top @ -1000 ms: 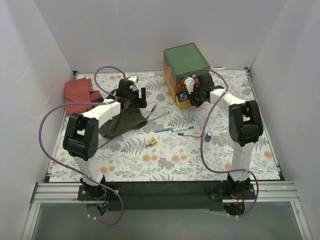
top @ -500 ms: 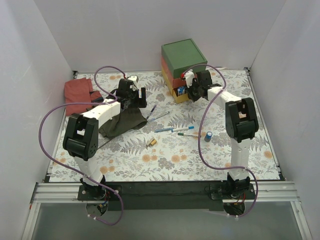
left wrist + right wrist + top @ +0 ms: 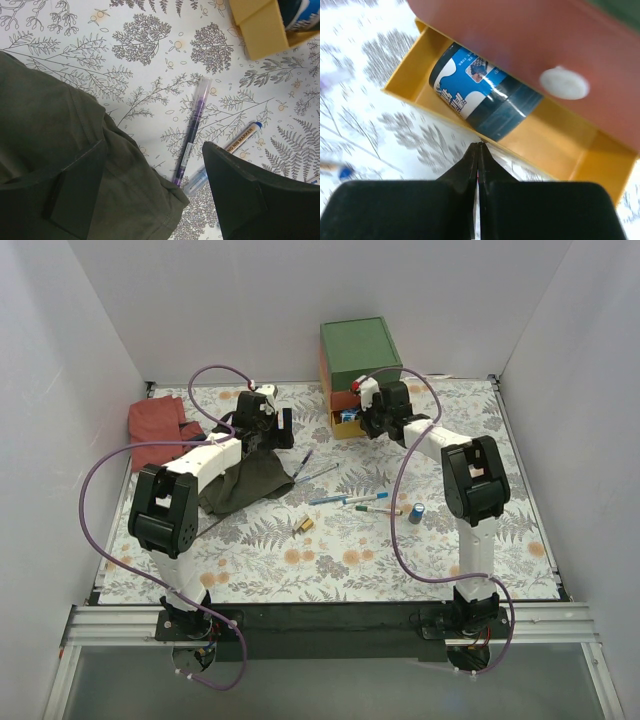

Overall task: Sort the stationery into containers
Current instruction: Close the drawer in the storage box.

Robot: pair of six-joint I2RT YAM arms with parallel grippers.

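The chest [image 3: 358, 352] has a green top, and its yellow drawer [image 3: 346, 423] is pulled open. The blue-white tin [image 3: 485, 97] lies in that drawer [image 3: 555, 145], under the red-orange drawer's white knob [image 3: 564, 82]. My right gripper [image 3: 479, 145] is shut and empty, its tips against the yellow drawer's front wall; it also shows in the top view [image 3: 372, 412]. My left gripper [image 3: 155, 147] is open and empty above the purple pen [image 3: 192, 130], with one finger over the dark green cloth [image 3: 50, 130]. A marker [image 3: 242, 137] with a clear cap lies beside the purple pen.
More markers [image 3: 365, 498], the small blue cylinder [image 3: 416, 512] and the brass piece [image 3: 304, 525] lie mid-table. The red cloth [image 3: 158, 425] is at the far left. White walls close in the back and both sides.
My right gripper has reached further back and left against the yellow drawer, and the chest has slid back and left with it. My left gripper has shifted slightly back.
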